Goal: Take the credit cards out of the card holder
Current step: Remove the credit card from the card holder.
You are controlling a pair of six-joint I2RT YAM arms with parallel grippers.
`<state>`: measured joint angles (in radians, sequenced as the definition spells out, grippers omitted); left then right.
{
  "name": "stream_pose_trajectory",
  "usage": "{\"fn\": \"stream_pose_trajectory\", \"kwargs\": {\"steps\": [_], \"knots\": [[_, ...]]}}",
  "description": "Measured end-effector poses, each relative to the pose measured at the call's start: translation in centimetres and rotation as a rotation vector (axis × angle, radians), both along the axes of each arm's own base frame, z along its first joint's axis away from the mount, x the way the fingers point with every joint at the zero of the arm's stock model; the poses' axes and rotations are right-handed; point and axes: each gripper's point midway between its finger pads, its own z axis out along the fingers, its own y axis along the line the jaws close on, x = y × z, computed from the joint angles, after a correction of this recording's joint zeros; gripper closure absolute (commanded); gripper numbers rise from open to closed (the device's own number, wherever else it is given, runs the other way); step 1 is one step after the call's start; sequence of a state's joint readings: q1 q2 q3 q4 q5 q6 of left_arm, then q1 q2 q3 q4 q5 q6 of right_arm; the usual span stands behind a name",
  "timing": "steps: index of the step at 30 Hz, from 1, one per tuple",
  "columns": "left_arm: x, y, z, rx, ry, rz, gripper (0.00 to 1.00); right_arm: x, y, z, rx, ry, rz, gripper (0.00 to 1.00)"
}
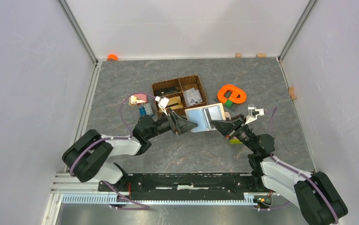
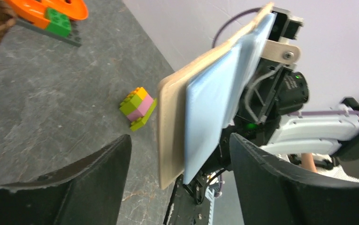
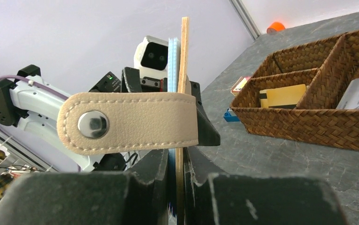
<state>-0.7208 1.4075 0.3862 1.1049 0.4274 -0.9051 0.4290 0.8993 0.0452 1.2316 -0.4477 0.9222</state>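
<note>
From the top camera, the card holder (image 1: 206, 117) was open and up off the counter (image 1: 121, 79), held between the two arms just in front of the woven basket (image 1: 175, 80). The right jaws were at its right edge and the left jaws sat close on its left side. In the left wrist view the left jaws were spread wide, with the card holder (image 2: 201, 117) standing edge-on ahead of the gap, not touched by either side as far as I could tell. A little stack of toy bricks (image 2: 138, 108) sat on the counter beyond. In the right wrist view the right jaws were pressed together on one edge of the card holder (image 3: 184, 56), and the snap tab (image 3: 130, 123) flopped across sideways. Couldn't tell where any card edge poked out of the pale blue lining. My guess: it's light and thin, fairly stiff in the panels but floppy at the fold and tab. The cards would be slick, so I'd pinch a card's exposed edge, not the leather.
</note>
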Motion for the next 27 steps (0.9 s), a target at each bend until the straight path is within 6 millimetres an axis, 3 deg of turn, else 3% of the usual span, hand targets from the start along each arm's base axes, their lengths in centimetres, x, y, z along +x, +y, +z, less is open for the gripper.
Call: {"fn": "stream_pose_trajectory", "kwargs": {"steps": [2, 5, 7, 10, 15, 20, 27], "knots": [[-0.4, -0.5, 0.5, -0.037, -0.007, -0.039, 0.35, 0.0, 0.2, -0.2, 0.005, 0.013, 0.014, 0.89], [-0.9, -0.9, 1.5, -0.08, -0.019, -0.079, 0.8, 0.1, 0.5, -0.7, 0.006, 0.04, 0.033, 0.84], [-1.2, -1.0, 2.1, -0.106, -0.027, -0.1, 0.96, 0.1, 0.6, -0.9, 0.005, 0.049, 0.041, 0.75], [-1.6, -1.0, 2.8, -0.128, -0.042, -0.121, 0.98, 0.0, 0.7, -1.1, -0.001, 0.047, 0.046, 0.64], [-1.0, -0.8, 2.1, -0.088, 0.006, -0.104, 0.98, 0.2, 0.5, -1.4, -0.032, 0.036, 0.026, 0.51], [0.6, -1.2, 2.0, 0.026, 0.065, -0.105, 0.98, 0.7, 0.1, -1.8, -0.073, 0.03, -0.016, 0.54], [0.0, -0.6, 2.0, 0.111, 0.069, -0.111, 0.98, 1.1, 0.0, -2.8, -0.106, 0.059, -0.031, 0.56]]}}
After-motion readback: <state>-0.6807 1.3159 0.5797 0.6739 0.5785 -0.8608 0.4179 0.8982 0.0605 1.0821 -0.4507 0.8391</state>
